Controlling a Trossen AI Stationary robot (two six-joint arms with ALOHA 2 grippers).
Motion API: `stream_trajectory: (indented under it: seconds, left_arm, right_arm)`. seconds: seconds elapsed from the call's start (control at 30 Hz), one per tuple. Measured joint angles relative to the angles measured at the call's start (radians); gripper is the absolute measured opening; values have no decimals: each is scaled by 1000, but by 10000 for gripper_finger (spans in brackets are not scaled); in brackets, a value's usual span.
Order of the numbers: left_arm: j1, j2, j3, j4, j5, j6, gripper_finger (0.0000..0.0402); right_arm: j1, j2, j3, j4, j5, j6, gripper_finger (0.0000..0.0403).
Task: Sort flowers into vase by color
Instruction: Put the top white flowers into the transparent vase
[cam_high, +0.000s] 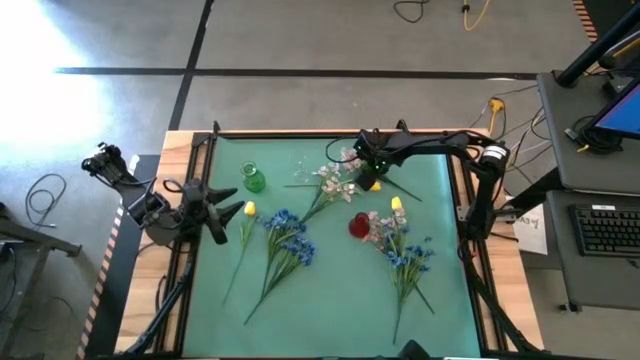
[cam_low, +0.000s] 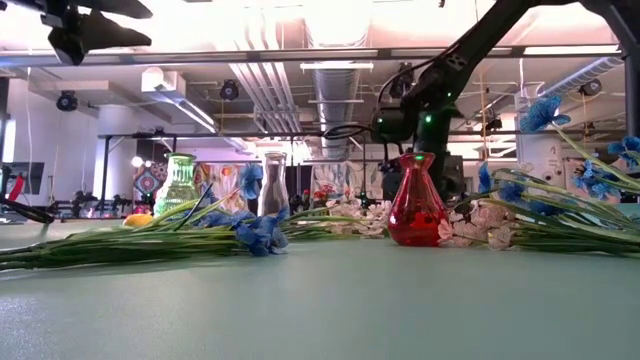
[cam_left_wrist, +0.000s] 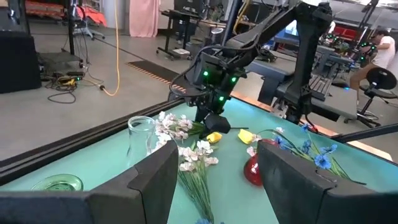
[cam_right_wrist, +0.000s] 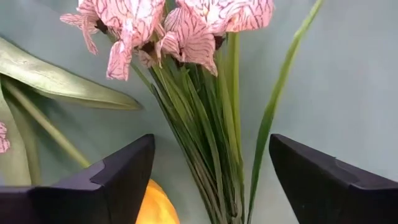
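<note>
1. Reaching across the far side of the green mat (cam_high: 440, 300), the right gripper (cam_high: 366, 160) hangs low over a pale pink-white blossom spray (cam_high: 333, 183), its fingers (cam_right_wrist: 118, 180) spread wide on either side of the thin green stalks (cam_right_wrist: 205, 130) without touching them.
2. We see a yellow tulip bud (cam_right_wrist: 157, 205) just beneath that gripper — it lies beside the stalks.
3. We find the left gripper (cam_high: 228, 211) at the mat's left edge, lifted off the table, with its fingers (cam_left_wrist: 149, 180) about half open and nothing between them.
4. A second yellow bud (cam_high: 249, 209) lies just beside it, and blue blossom clusters (cam_high: 285, 235) lie flat near the middle.
5. Three vases stand on the mat: green (cam_high: 252, 177), clear (cam_left_wrist: 140, 134) and red (cam_low: 416, 202) — all look empty, though we cannot be sure.
6. More blue and pale sprays (cam_high: 405, 250) lie just beside the red vase.
</note>
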Motion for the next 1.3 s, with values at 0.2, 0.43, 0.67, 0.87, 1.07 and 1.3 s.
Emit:
stream_trajectory:
  seconds: [0.2, 0.43, 0.67, 0.87, 1.07, 1.3]
  left_arm:
    - [0, 15, 0, 29, -49, 7, 206]
    - [0, 29, 1, 61, -49, 7, 206]
    - [0, 35, 1, 78, -49, 7, 206]
    - [0, 35, 2, 116, -49, 3, 206]
    - [0, 35, 2, 116, -49, 6, 206]
    - [0, 38, 2, 116, -49, 7, 206]
  right_arm:
    - [1, 10, 0, 17, -21, -10, 232]
    - [1, 12, 0, 45, -25, -9, 163]
    - [0, 13, 0, 56, -22, -9, 98]
    - [0, 13, 0, 67, -20, -2, 44]
    - [0, 13, 0, 68, -18, 7, 24]
    - [-11, -55, -3, 66, -8, 6, 24]
